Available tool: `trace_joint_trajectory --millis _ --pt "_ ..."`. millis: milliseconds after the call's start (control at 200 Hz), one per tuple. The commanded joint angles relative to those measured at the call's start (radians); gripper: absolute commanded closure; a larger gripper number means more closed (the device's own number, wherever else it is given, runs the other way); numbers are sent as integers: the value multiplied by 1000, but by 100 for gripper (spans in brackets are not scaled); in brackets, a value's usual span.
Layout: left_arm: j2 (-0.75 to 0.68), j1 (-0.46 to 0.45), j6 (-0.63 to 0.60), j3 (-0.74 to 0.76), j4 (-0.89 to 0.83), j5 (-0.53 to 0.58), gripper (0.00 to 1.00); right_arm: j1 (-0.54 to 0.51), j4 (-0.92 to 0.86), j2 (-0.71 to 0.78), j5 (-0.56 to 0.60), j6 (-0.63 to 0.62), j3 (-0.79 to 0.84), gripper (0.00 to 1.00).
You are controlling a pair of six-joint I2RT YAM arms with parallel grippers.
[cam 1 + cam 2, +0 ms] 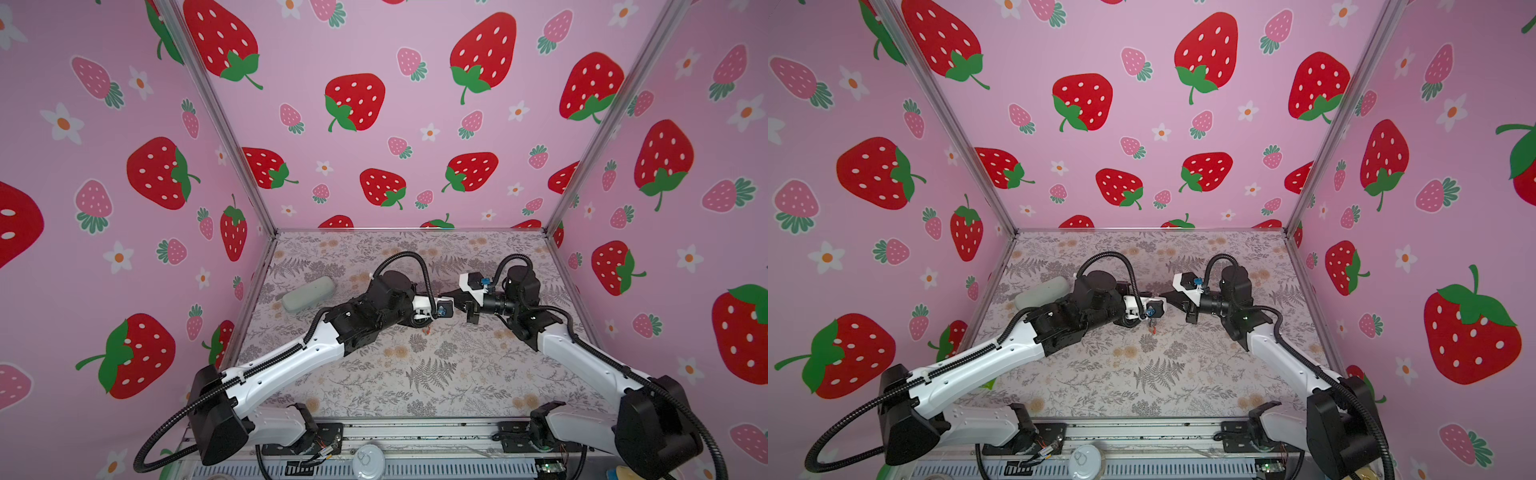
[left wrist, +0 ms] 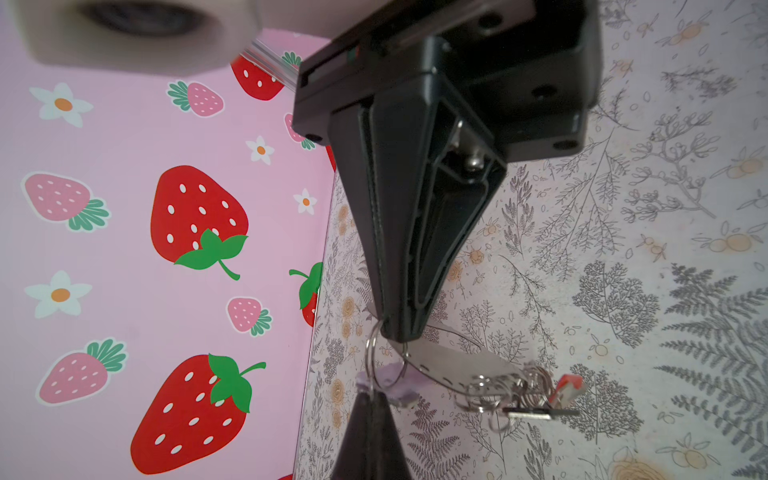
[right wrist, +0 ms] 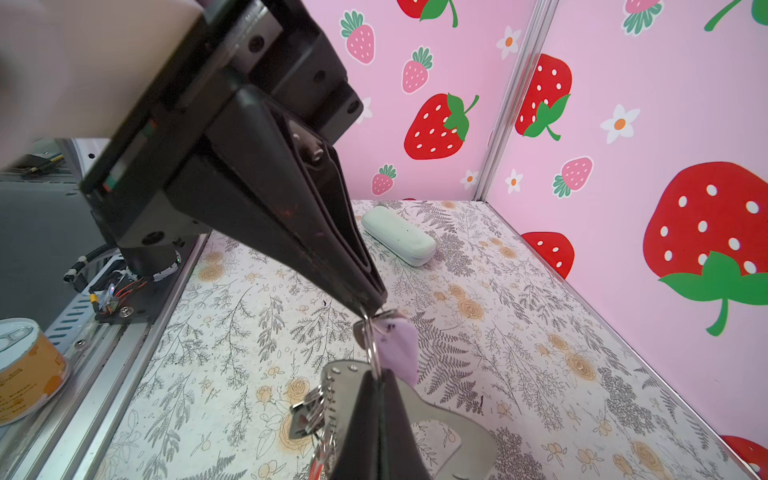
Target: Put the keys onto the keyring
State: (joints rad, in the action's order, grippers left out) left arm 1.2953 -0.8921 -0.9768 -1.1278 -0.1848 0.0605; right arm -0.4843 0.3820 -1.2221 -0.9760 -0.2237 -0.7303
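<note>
- Found both arms meeting tip to tip above the middle of the floral-patterned desk (image 1: 415, 374), well clear of its surface, evidently to let the load hang free.
- Found the left end effector (image 2: 399, 334) pinched fully closed on the keyring (image 3: 372, 349), a thin silvery metal ring joined to a taupe-brown stitched strap loop (image 2: 457, 361), with the grip at the junction of ring and strap. Judged a steadying hold, meant to present the ring to the opposite arm.
- Found the right end effector (image 3: 370, 305) likewise closed tight, at the opposite side of the same ring, with a tiny lilac-tagged key (image 3: 401, 353) of metal and plastic just beside its tip. Could not tell from either wrist view whether gripping the ring alone or ring and key together.
- Located the other keys (image 2: 498, 395), a small silvery bunch with a red plastic tag (image 2: 567, 384), dangling at the far end of the strap. Judged probably attached already, but not confirmed owing to clutter.
- Judged the step in hand as working the lilac-tagged key onto the ring. Threading not verified as complete.
- Noted a pale grey-green oblong case (image 3: 399, 235) lying on the desk toward the left wall, well apart and uninvolved.
- Flagged one risk: slip of the thin wire from closed pads, dropping the whole bundle.
</note>
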Motion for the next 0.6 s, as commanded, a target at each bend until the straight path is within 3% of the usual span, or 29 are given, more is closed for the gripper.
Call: trace_joint_trajectory --millis 0,595 --pt "-25 -11 -38 -5 19 3 100 -4 35 -6 -2 16 -32 100" --pt "-10 -32 -58 -8 21 72 100 -3 66 4 -14 38 -19 100"
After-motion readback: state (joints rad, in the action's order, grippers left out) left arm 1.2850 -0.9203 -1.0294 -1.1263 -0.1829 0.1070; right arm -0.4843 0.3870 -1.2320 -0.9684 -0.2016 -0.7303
